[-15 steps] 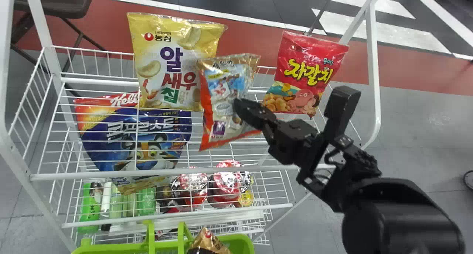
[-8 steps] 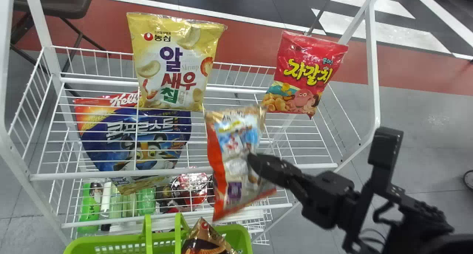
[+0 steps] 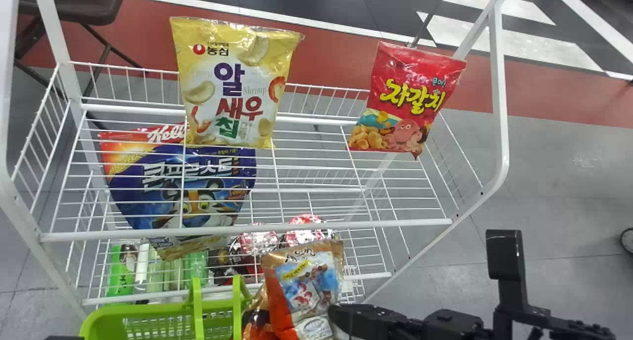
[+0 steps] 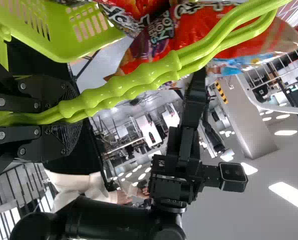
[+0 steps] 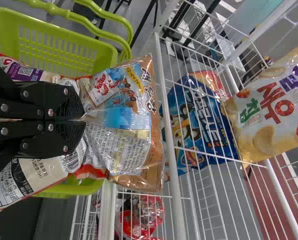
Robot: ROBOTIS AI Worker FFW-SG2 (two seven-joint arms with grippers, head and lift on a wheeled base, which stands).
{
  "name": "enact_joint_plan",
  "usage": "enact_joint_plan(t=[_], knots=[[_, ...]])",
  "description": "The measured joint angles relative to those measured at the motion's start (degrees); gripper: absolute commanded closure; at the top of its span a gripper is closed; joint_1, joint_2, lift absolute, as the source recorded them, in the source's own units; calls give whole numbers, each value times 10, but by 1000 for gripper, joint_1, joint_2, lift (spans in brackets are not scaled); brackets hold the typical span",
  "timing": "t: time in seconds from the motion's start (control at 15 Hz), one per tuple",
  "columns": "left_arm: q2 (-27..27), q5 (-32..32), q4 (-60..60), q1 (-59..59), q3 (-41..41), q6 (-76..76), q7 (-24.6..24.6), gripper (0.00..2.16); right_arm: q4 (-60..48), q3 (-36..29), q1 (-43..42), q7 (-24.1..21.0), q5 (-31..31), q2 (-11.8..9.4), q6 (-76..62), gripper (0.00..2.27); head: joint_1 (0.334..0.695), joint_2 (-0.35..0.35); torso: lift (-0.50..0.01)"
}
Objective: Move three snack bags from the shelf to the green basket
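Black right gripper [image 3: 334, 313], mine, is closed on the side of the orange snack bag [image 3: 295, 280], at the R end of the green basket [image 3: 143, 309]. Bag's long axis runs approx. up-down, printed top toward the shelf [image 3: 371, 224], tilted a bit. Next move hinges on that: bottom end must drop inside the rim, next to the brown snack bag [image 3: 253, 320] in the basket; they could snag, prob. R arm's nearer for it; my left gripper [image 4: 71, 120] is clamped round the basket handles [image 4: 119, 82]. Beyond the basket, yellow bag [image 3: 230, 90] and red bag [image 3: 405, 100] stand on the shelf, well apart; one more needed after this, I reckon.
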Motion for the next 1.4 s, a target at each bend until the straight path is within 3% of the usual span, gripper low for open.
enact_joint_plan(t=[0.47, 0.93, 1.0, 1.07, 1.2, 1.4], knots=[[-1, 0, -1, -8, -9, -1, 8, 1517, 77, 140, 13, -3, 17, -32, 1, 2192, 695, -350, -48], [3, 0, -3, -7, -14, 1, 5, 1517, 191, 196, -15, -4, 4, -34, 0, 2175, 695, -350, -48], [4, 0, -3, -7, -14, 1, 4, 1517, 211, 202, -20, 2, -3, -34, 0, 2054, 695, -350, -48], [5, 0, -3, -7, -16, 1, 4, 1517, 233, 209, -25, 11, -12, -33, -7, 1740, 695, -350, -48], [5, -1, -4, -5, -17, 0, 4, 1517, 256, 219, -26, 21, -20, -33, -53, 6, 695, -350, -48], [5, -1, -5, 1, -17, -1, 3, 1517, 236, 218, 13, -6, -4, -32, -196, 33, 695, -350, -48]])
